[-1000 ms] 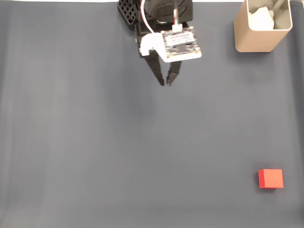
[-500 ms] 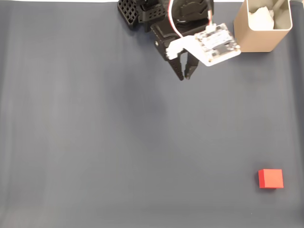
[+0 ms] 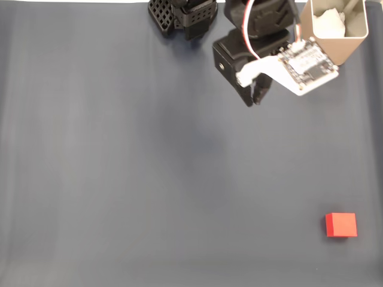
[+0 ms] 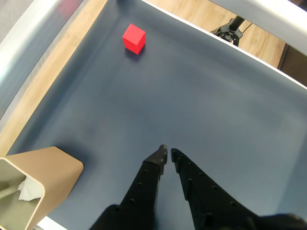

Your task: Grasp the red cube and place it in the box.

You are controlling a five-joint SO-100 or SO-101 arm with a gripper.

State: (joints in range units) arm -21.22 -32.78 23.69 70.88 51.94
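Jaws point(image 4: 167, 153) nearly shut, only a thin slit between my two black tips in the wrist view, and nothing is held between them. In the fixed view my jaws point(image 3: 254, 100) hang in the upper middle of the frame, tips pointing down the picture over the dark grey mat point(image 3: 119, 179) that covers the desk, with a white board point(image 3: 306, 63) of mine showing just right of them.

The red cube point(image 3: 341, 225) lies in the lower right of the fixed view, flat on the mat and well apart from my tips. In the wrist view the cube point(image 4: 133, 38) sits in the upper left, far ahead of my tips and off to their left, with bare mat between us.

The box point(image 3: 353, 27) stands upright at the top right corner of the fixed view, close to my white board, with something pale and crumpled inside point(image 3: 329, 23). In the wrist view the box point(image 4: 41, 179) fills the lower left corner, near my left finger.
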